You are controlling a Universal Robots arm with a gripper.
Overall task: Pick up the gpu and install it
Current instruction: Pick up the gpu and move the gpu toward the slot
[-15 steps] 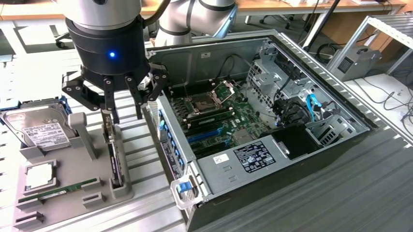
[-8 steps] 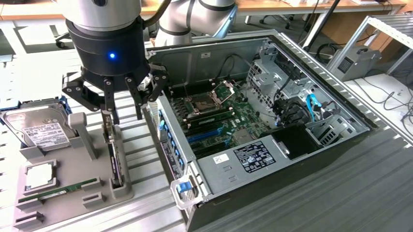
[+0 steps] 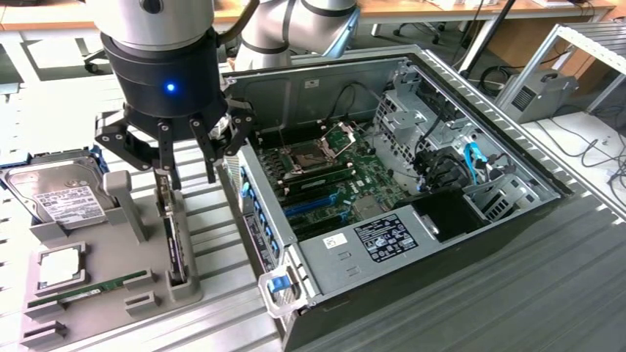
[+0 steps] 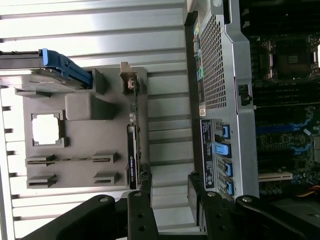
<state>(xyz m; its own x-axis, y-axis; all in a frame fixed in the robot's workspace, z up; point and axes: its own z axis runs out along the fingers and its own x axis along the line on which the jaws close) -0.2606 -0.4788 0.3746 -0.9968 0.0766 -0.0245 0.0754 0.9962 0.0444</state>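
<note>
Jaws part open off to the side of one gpu [image 3: 174, 238] standing on edge in one grey holder [image 3: 117, 253].

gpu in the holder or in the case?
In the holder. The gpu stands on edge in the grey holder's slot, outside the case; the open claw is off to its side, not gripping.
</note>
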